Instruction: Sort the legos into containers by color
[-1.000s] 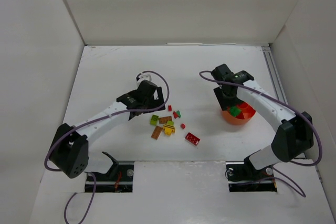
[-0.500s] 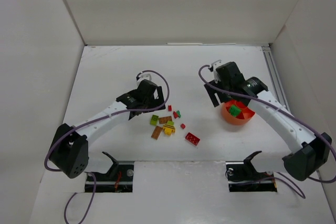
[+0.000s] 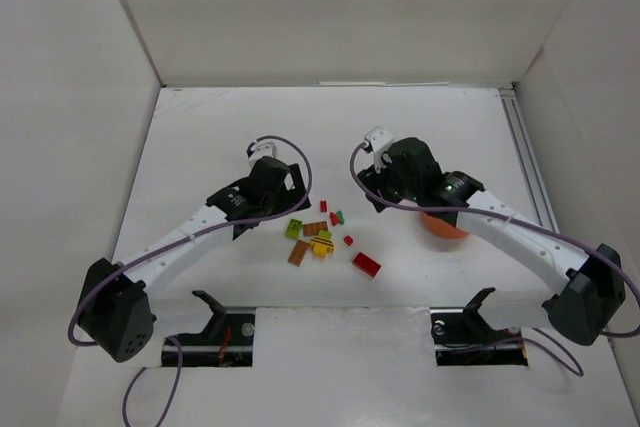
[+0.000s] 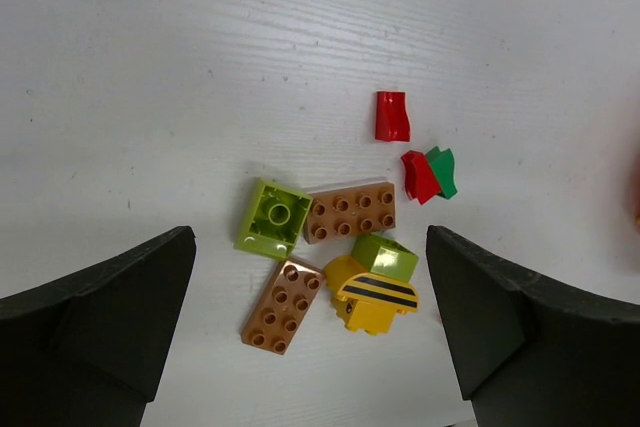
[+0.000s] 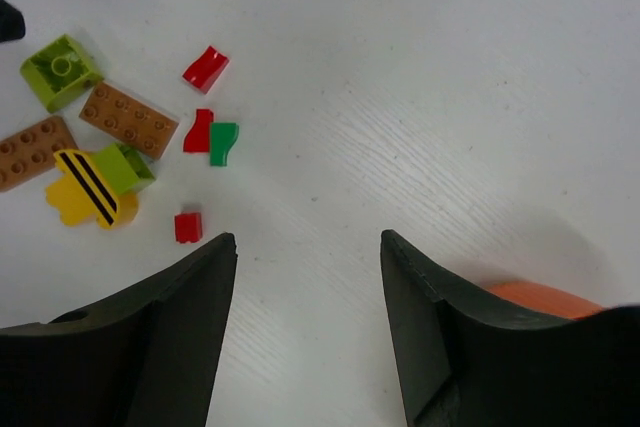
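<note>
While the legos (image 3: 320,237) lie in a little heap on the white surface (image 3: 200,137), the left claw (image 4: 308,237) hangs near the yellow lego with black stripes (image 4: 372,297), on its left side, spread wide with nothing in it. A lime piece (image 4: 385,255) touches that yellow lego. Two brown plates (image 4: 350,212) and a lime square (image 4: 273,217) lie just beside it, and small red bits (image 4: 392,115) and a green one (image 4: 441,171) lie a little farther off. The right claw (image 5: 307,237) is on the yellow lego's other side, spread and empty too, and the orange bowl (image 3: 448,228) sits farther that way, mostly hidden under the right arm (image 3: 500,222).
</note>
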